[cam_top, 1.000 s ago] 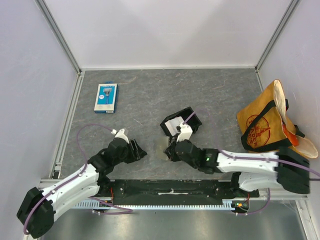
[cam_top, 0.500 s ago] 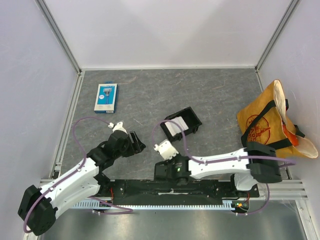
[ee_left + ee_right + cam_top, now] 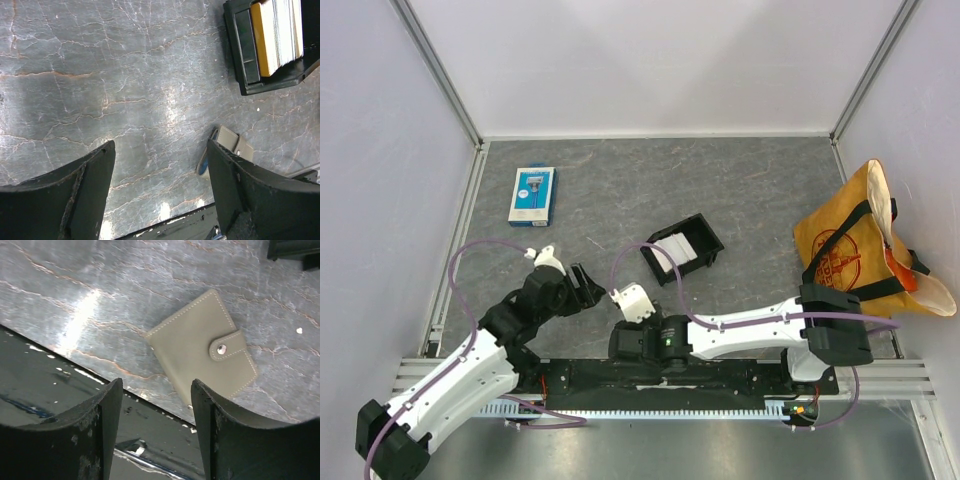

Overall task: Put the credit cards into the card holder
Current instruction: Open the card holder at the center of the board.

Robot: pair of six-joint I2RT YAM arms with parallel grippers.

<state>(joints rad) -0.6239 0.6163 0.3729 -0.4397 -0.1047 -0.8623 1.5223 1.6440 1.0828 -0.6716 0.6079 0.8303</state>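
The credit cards stand on edge in a black tray at mid table; the left wrist view shows the cards as a white stack with one yellow-edged card. The card holder, grey-tan with its snap tab fastened, lies flat on the table near the front edge. In the left wrist view the card holder peeks out beside the right finger. My right gripper hovers open and empty above the holder's near corner. The right wrist hides the holder from above. My left gripper is open over bare table, left of the holder.
A blue-and-white retail pack lies at the far left. A tan tote bag sits at the right wall. The black base rail runs along the near edge, right beside the card holder. Grey walls enclose the table.
My right arm swung left toward the near edge and its jaws went from shut to open, with the card holder lying on the table. The left gripper drew back slightly and opened wider.
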